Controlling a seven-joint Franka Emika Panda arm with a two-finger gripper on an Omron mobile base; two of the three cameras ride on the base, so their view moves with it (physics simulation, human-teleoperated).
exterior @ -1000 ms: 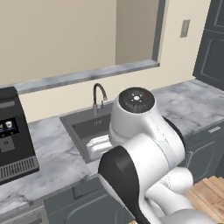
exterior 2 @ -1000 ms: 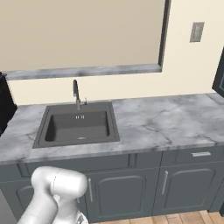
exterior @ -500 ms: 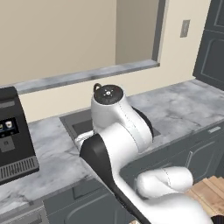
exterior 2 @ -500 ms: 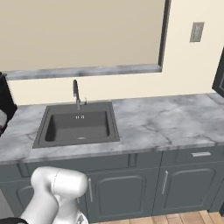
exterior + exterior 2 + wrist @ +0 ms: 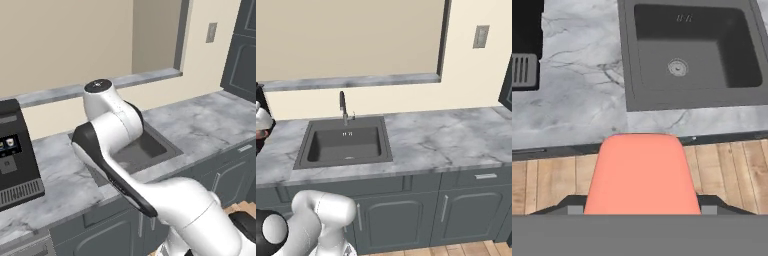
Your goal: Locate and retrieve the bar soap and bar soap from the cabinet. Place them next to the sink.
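Note:
A flat coral-pink bar soap (image 5: 641, 175) sits between my gripper's (image 5: 640, 207) two dark fingers, which are shut on it. It hangs above the wooden floor just in front of the counter's edge. Beyond it lies the sink (image 5: 628, 55), a dark grey basin with a round metal drain. The sink (image 5: 302, 150) and its gooseneck faucet (image 5: 342, 104) also show in the right base view, where my hand (image 5: 261, 120) enters at the left edge. My white arm covers part of the sink (image 5: 150, 150) in the left base view. The cabinet's dark panels (image 5: 244, 50) stand far right.
A black coffee machine (image 5: 15, 150) stands on the grey marble counter (image 5: 210, 125) left of the sink; its base (image 5: 524, 45) shows in the hand view. Marble counter (image 5: 577, 100) stretches between machine and basin. Grey cabinet doors with silver handles (image 5: 466, 215) run below.
My arm has swung to the left across the sink; its elbow now stands over the basin's left side, and my hand has come into the right base view's left edge.

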